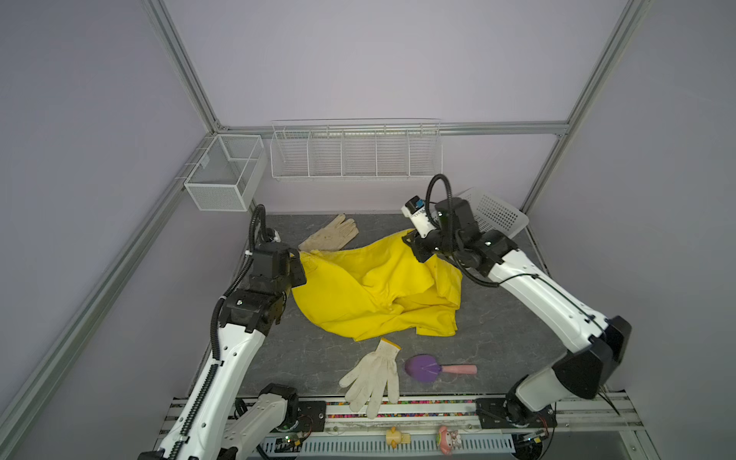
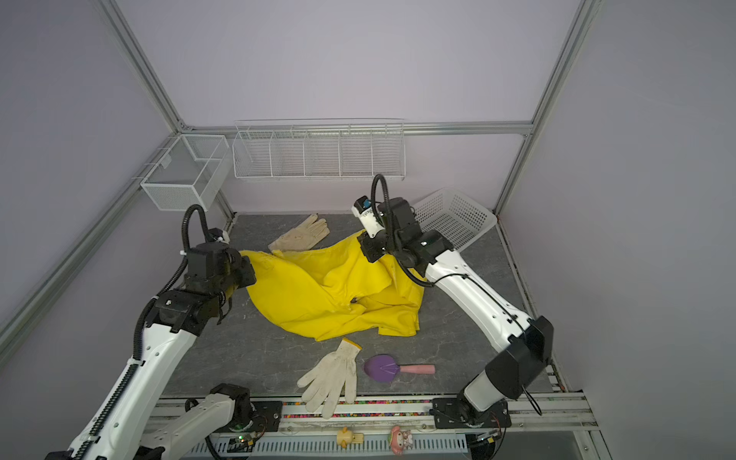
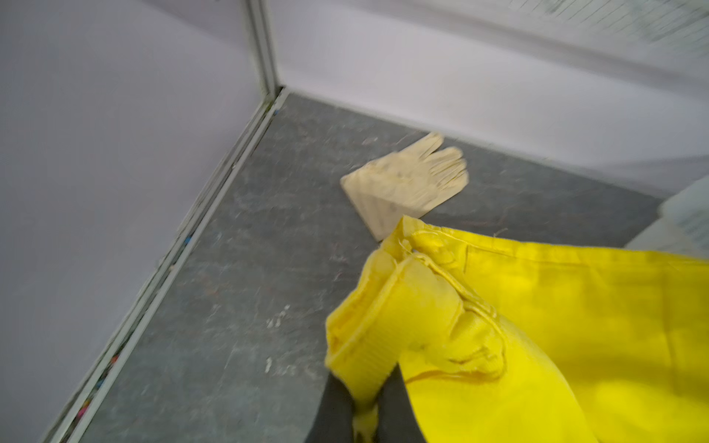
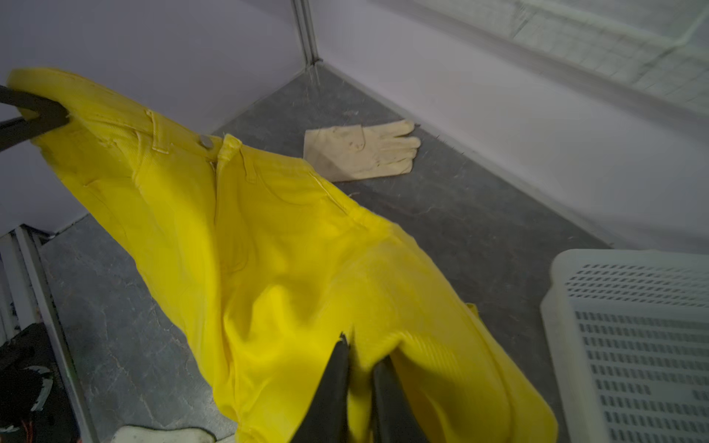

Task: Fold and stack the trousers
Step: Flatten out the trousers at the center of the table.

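The yellow trousers (image 1: 378, 294) (image 2: 330, 294) are lifted at the waistband, and the legs lie crumpled on the grey table. My left gripper (image 1: 296, 263) (image 3: 364, 371) is shut on one waistband corner (image 3: 383, 326). It also shows in the right wrist view, where the left gripper (image 4: 34, 115) holds the cloth up. My right gripper (image 1: 414, 243) (image 4: 363, 351) is shut on a fold of the trousers (image 4: 268, 249) near the other end of the waistband. The button and fly face the right wrist camera.
A cream glove (image 1: 330, 235) lies behind the trousers. A white glove (image 1: 374, 374) and a purple scoop with a pink handle (image 1: 424, 368) lie in front. A white plastic basket (image 1: 498, 215) leans at the back right. Wire baskets (image 1: 354, 151) hang on the back wall.
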